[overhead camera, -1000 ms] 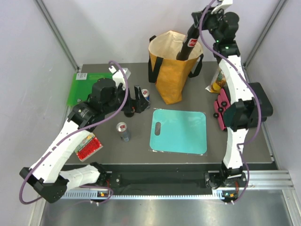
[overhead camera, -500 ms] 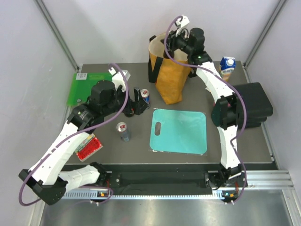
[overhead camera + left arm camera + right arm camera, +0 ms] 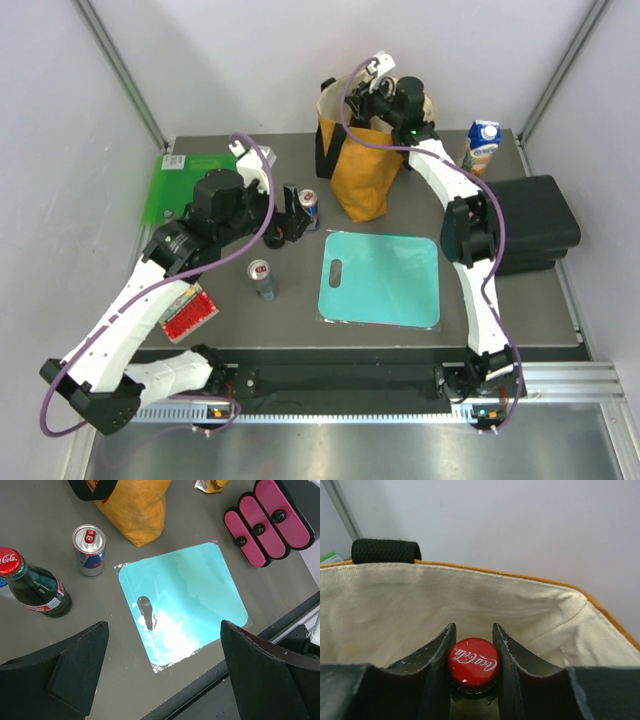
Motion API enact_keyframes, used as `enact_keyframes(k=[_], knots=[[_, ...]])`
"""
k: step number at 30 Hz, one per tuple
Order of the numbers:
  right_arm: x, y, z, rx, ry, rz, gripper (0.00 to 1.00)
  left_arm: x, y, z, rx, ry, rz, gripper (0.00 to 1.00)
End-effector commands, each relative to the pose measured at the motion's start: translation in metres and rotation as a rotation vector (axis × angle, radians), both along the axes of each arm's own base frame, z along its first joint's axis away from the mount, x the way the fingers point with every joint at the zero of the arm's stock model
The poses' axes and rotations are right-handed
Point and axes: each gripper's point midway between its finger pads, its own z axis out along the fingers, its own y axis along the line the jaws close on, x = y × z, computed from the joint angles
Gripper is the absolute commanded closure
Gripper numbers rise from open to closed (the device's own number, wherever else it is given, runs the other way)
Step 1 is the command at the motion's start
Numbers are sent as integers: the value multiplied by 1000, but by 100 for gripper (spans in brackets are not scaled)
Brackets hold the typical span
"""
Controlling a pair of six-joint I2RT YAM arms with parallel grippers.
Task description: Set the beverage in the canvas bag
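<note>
The mustard canvas bag [image 3: 355, 165] stands at the back middle; its lower part shows in the left wrist view [image 3: 132, 505]. My right gripper [image 3: 373, 95] reaches into its mouth. In the right wrist view this gripper [image 3: 473, 630] is shut on the red cap of a Coca-Cola bottle [image 3: 473, 661], with the cream lining [image 3: 470, 600] all around. My left gripper [image 3: 290, 220] is open and empty above the table [image 3: 164, 630]. A second Coca-Cola bottle [image 3: 32, 587] and a Red Bull can [image 3: 89, 542] stand near it. Another can [image 3: 262, 278] stands further forward.
A teal cutting board [image 3: 380, 278] lies in the middle. A juice carton [image 3: 481, 143] and a black case [image 3: 535, 225] are at the right. A green board [image 3: 190, 185] and a red packet [image 3: 188, 312] are at the left. Pink drawer fronts are on the case.
My right arm swung left and lowered the bottle into the bag; the bottle no longer sticks out in the top view. The juice carton came into view. The left arm has not moved.
</note>
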Motion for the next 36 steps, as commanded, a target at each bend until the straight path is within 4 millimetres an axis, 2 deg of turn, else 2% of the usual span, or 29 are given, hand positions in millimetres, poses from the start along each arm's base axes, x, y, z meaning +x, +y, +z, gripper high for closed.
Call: enact_keyframes(k=[1, 4, 8, 9, 11, 12, 13, 18, 21, 23, 26, 31, 36], knots=[[-36, -17, 182, 141, -521, -21, 100, 5, 1, 20, -15, -65, 9, 3], [-33, -17, 178, 146, -517, -29, 100, 3, 2, 19, -18, -65, 10, 3], [-27, -10, 151, 148, -467, -3, 100, 4, 3, 19, -19, -64, 19, 3], [-24, -7, 134, 137, -437, 4, 100, 3, 4, 18, -17, -64, 20, 3], [-22, -8, 124, 133, -428, 4, 100, 3, 5, 17, -13, -63, 26, 3], [-20, -7, 110, 126, -402, 0, 100, 3, 6, 16, -10, -62, 30, 3], [-19, -6, 106, 125, -395, -1, 100, 3, 6, 16, -9, -61, 30, 3], [-14, -6, 87, 93, -367, -4, 91, 5, 7, 16, -4, -65, 37, 3], [-18, -8, 91, 89, -370, -4, 79, 5, 7, 18, -6, -66, 39, 3], [-24, -9, 102, 96, -377, -3, 66, 6, 8, 17, -5, -64, 43, 3], [-31, -14, 123, 115, -391, -17, 54, 4, 6, 17, -12, -57, 36, 3], [-43, -21, 152, 131, -390, -34, 46, 2, 6, 21, -31, -53, 41, 3], [-53, -24, 161, 124, -350, -36, 42, -2, 11, 22, -35, -57, 54, 3]])
